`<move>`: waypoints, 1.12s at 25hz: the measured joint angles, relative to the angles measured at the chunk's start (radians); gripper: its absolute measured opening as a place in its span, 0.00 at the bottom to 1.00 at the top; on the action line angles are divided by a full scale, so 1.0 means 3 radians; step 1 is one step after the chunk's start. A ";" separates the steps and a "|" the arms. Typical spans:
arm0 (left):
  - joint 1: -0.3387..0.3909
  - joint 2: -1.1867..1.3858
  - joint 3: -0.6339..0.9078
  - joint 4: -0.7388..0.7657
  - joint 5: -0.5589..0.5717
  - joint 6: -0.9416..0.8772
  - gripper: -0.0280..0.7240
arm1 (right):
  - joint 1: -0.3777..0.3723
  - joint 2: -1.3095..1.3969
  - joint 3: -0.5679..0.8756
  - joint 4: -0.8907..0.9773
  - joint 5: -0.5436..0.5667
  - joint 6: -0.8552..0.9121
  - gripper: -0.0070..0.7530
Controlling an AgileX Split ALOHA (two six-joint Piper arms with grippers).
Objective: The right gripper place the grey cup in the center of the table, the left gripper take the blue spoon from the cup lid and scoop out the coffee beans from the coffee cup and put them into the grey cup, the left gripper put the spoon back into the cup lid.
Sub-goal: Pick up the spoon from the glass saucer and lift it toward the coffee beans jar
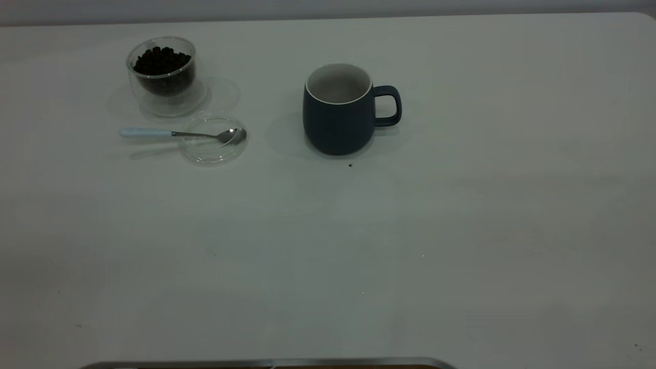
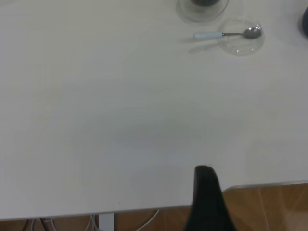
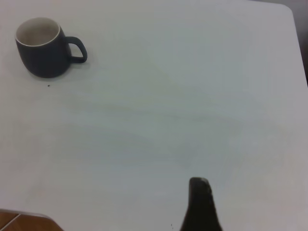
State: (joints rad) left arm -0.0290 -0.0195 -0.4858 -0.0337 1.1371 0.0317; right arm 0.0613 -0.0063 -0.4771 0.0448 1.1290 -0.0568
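The grey cup (image 1: 338,120) stands upright near the middle of the table (image 1: 359,246), its handle toward the right; only its white inside shows (image 3: 43,53). At the far left stands the coffee cup (image 1: 166,77) holding a heap of coffee beans (image 1: 161,60). Just in front of it lies the cup lid (image 1: 212,141), and the blue spoon (image 1: 174,134) rests with its bowl in the lid and its handle sticking out to the left. The left gripper (image 2: 204,192) hangs over the table's near edge, far from the spoon (image 2: 226,34). The right gripper (image 3: 199,202) hovers far from the cup.
One stray bean (image 1: 350,165) lies on the table just in front of the grey cup. A metal strip (image 1: 266,364) runs along the near edge. Beyond the table edge, the left wrist view shows a wooden floor (image 2: 269,207) and cables.
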 joint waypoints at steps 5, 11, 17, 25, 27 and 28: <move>0.0000 0.0000 0.0000 0.0000 0.0000 0.0000 0.82 | 0.0000 0.0000 0.0000 0.0000 0.0000 0.0000 0.78; 0.0000 0.0000 0.0000 0.0000 0.0000 0.0000 0.82 | 0.0000 0.0000 0.0000 0.0001 0.0000 0.0000 0.78; 0.0000 0.0000 0.0000 -0.0039 -0.0003 -0.0059 0.82 | 0.0000 0.0000 0.0000 0.0004 0.0000 -0.0004 0.78; 0.0000 0.0615 -0.0042 -0.0339 -0.0961 -0.0476 0.82 | 0.0000 0.0000 0.0002 0.0004 0.0000 0.0000 0.78; 0.0000 0.1035 -0.0083 -0.0448 -0.1241 -0.0473 0.82 | 0.0000 0.0000 0.0004 0.0004 0.0000 0.0000 0.78; 0.0000 0.1290 -0.0116 -0.0514 -0.1370 -0.0446 0.82 | 0.0000 0.0000 0.0006 0.0004 0.0000 0.0000 0.78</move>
State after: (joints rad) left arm -0.0290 0.3674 -0.5206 -0.1878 0.7262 -0.1021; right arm 0.0613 -0.0063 -0.4752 0.0459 1.1290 -0.0569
